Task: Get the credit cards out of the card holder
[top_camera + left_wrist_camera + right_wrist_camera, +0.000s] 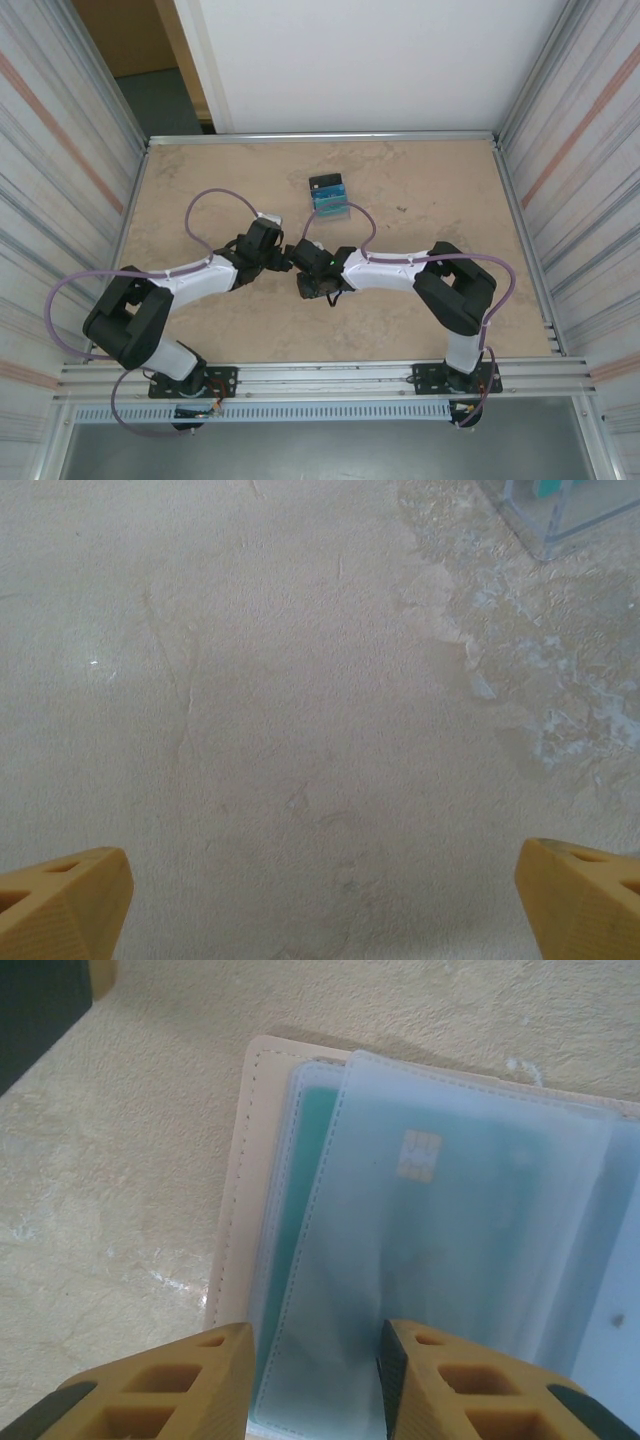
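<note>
Beige mottled bench [200, 170] is filling the middle of the top view, with a thin metal rim running round it and a slotted metal rail [320, 375] lying along the near edge, where both arm bases are sitting. Ribbed pale side walls [60, 150] with a faint orange stripe are closing in left and right. A plain white panel [380, 60] is standing at the back, and a doorway gap [140, 40] is showing tan and grey at the far left. A pile of black, blue and teal pieces [328, 193] is lying toward the far middle, well apart from the walls. The left wrist view is catching a clear tray corner [560, 525] beside a whitish scuffed patch [520, 680] on the otherwise bare surface. The left gripper [320, 910] is hanging over that bare surface with its fingers spread wide and nothing between them. The card holder [235, 1190] is lying open flat on the bench mid-table under the right gripper [318, 1360]. Its tan stitched edge is showing, and frosted sleeves [330, 1290] are fanning across it. A teal credit card [500, 1230] with a chip is sitting inside one sleeve. The right gripper's fingers are standing partly apart just above the sleeves, possibly brushing them, clamping nothing.
</note>
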